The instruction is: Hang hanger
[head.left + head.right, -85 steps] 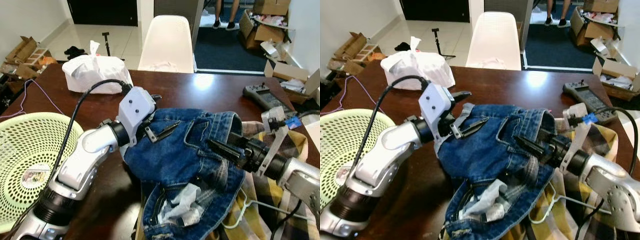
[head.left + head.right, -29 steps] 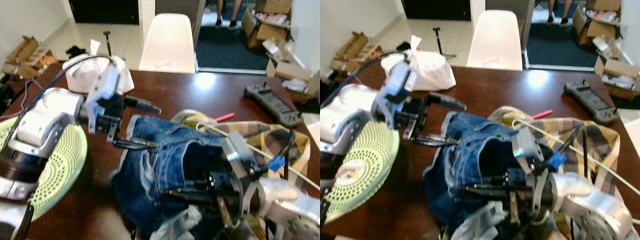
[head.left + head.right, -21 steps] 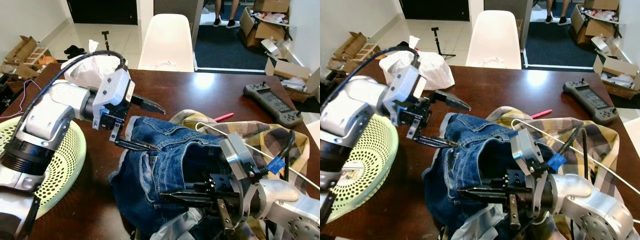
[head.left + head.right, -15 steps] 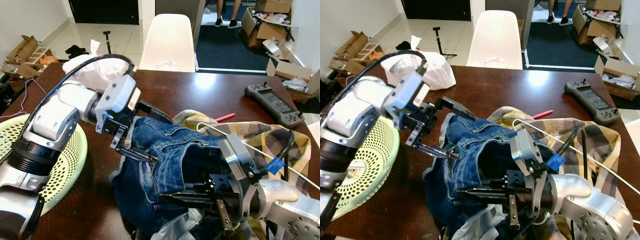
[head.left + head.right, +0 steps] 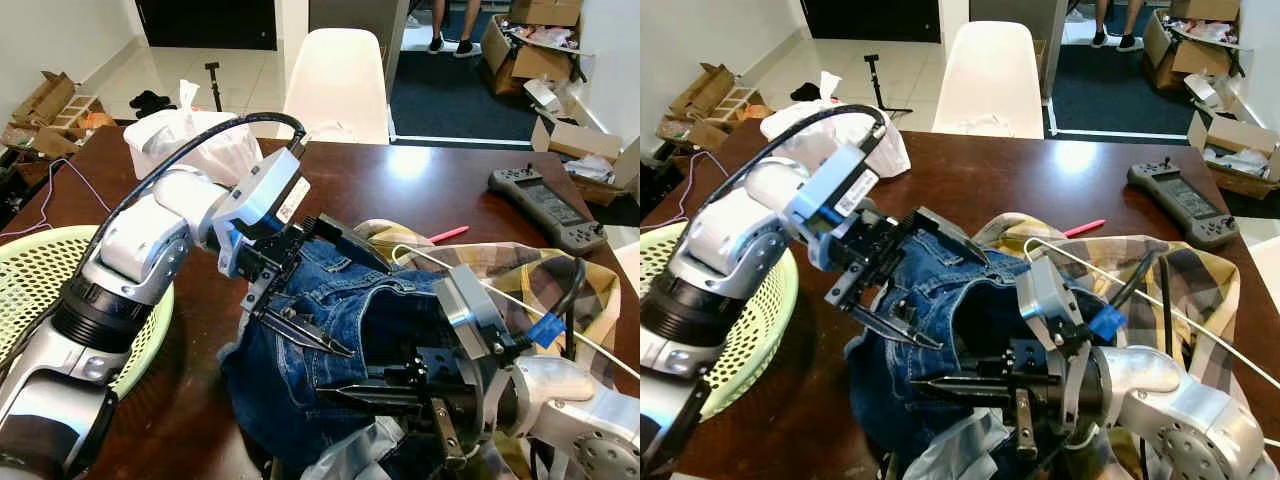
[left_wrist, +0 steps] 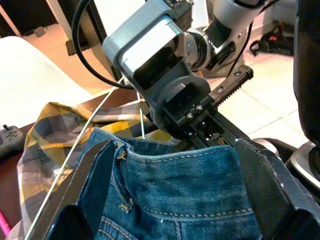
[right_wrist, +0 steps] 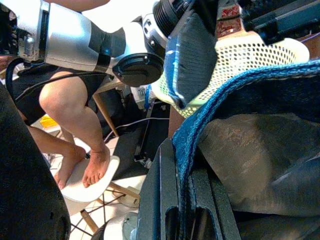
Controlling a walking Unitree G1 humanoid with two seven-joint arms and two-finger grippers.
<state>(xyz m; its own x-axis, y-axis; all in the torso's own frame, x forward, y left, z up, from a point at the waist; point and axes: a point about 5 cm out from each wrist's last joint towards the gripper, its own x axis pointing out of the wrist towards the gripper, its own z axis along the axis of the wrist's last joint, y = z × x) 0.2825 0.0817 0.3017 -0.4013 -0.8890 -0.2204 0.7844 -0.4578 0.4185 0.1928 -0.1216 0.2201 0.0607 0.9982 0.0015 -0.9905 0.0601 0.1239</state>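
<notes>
We see the left gripper (image 5: 330, 290), fingers spread wide, now brought to the denim shorts' (image 5: 330, 310) waistband from beside it. The right gripper (image 5: 365, 393) still pinches the denim. A white hanger (image 5: 450, 272) lies on the plaid shirt (image 5: 560, 280).

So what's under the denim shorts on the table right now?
Beneath the denim shorts lies a yellow plaid shirt, spreading out to the robot's right, with a white wire hanger across it. How far either runs under the denim is hidden.
</notes>
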